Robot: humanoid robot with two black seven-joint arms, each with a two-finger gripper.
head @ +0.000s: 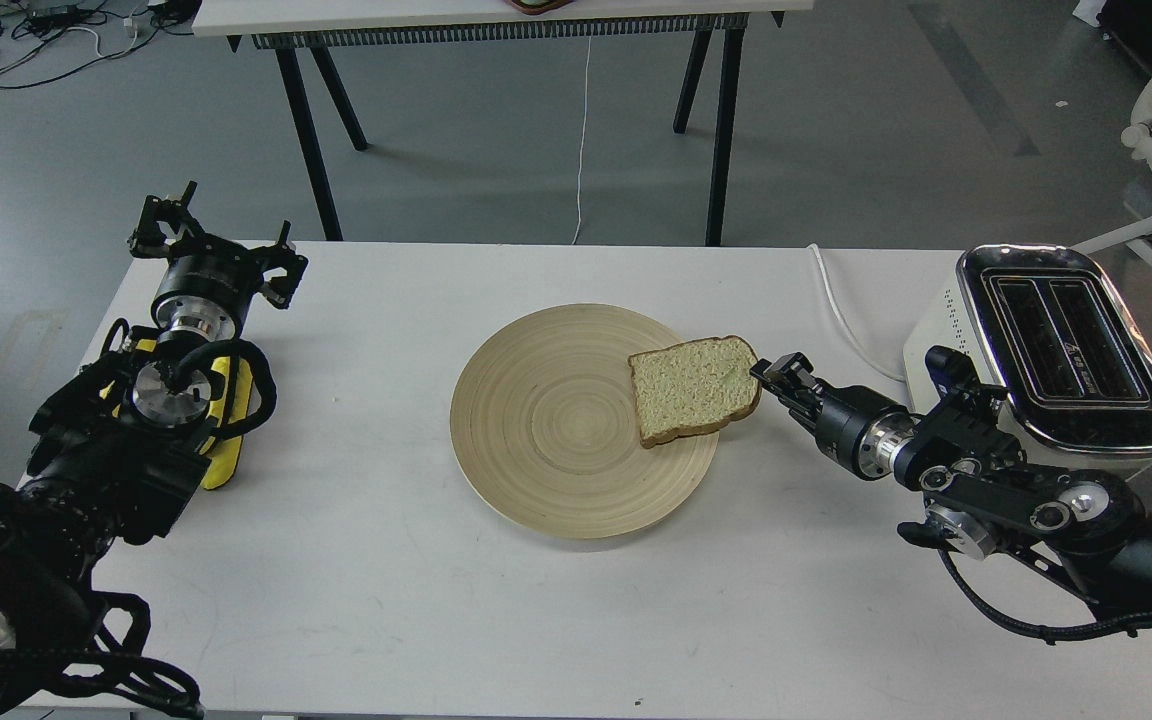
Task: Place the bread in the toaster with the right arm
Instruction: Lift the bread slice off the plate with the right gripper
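Pinching bread [692, 388] at right crust edge w/ right claw [768, 378]. Handling light, soft, crumbly slice; gripping crust gently. Left claw [211, 240] open.

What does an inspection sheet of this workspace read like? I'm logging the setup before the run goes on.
Surface: white table, bare apart from the job's things and a yellow object.
Job's things: bread on wooden plate, right edge; toaster far right, slots empty.
Clutter: yellow object under left arm.
Grippers: right gripper at the bread's right edge, jaws unclear; left gripper idle, far left.
Cables: white cord left of toaster.
Surroundings: second table, grey floor.
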